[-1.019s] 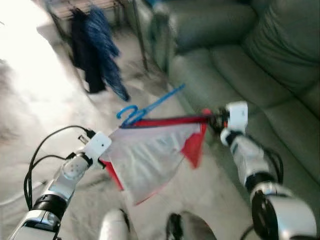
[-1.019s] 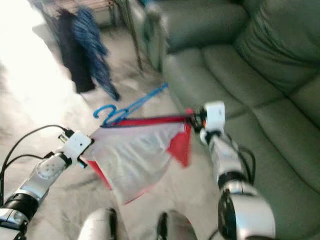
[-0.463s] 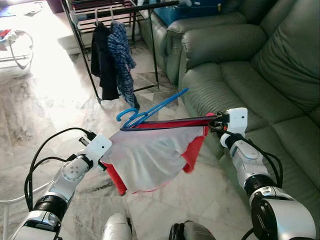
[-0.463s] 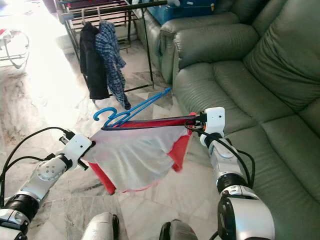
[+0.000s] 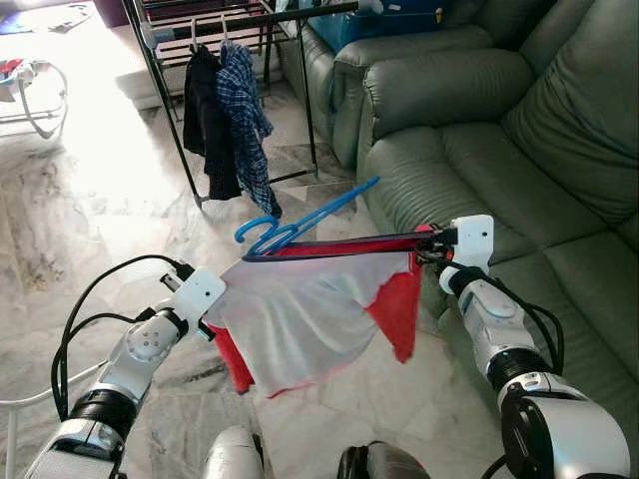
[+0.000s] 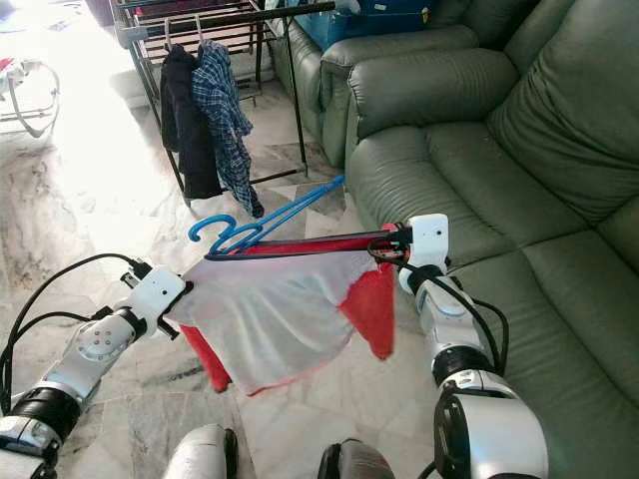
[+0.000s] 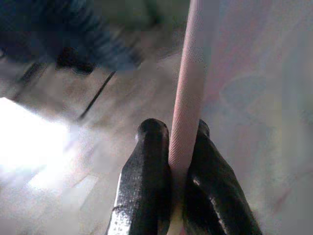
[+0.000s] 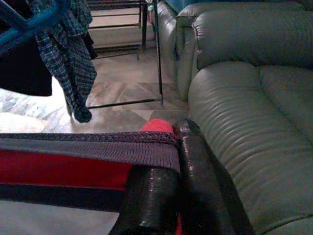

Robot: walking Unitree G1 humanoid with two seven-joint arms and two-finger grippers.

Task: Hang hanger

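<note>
Red-and-white garment (image 5: 305, 314) stretched between both grippers, centre of the head frames, sagging below a taut dark waistband (image 5: 339, 244). Blue hanger (image 5: 300, 222) rides on that top edge — hook at the left end, its arm angling up and right toward the sofa.

Left gripper (image 7: 178, 147), lower left of the head view: fingers (image 7: 144, 181) pinched together on a pinkish ribbed hem of the garment, white fabric right beside them. Background in that wrist view is blurred.

Right gripper (image 8: 171, 161), centre right in the head frames: fingers (image 8: 200, 181) clamped together on the dark ribbed band, red fabric under it, a red corner poking past the tips. From the head view a red flap of the garment hangs down just under this gripper.

Green leather sofa (image 5: 499, 130) fills the right side, close behind the right arm (image 5: 499, 329). Black clothes rack (image 5: 240, 20) sits upper left with a dark garment (image 5: 205, 125) and a plaid shirt (image 5: 245, 120) hanging side by side — well apart from the held hanger. Marble floor (image 5: 80, 220) below, bright glare at upper left. Black cable (image 5: 90, 309) loops off the left arm (image 5: 140, 354).
</note>
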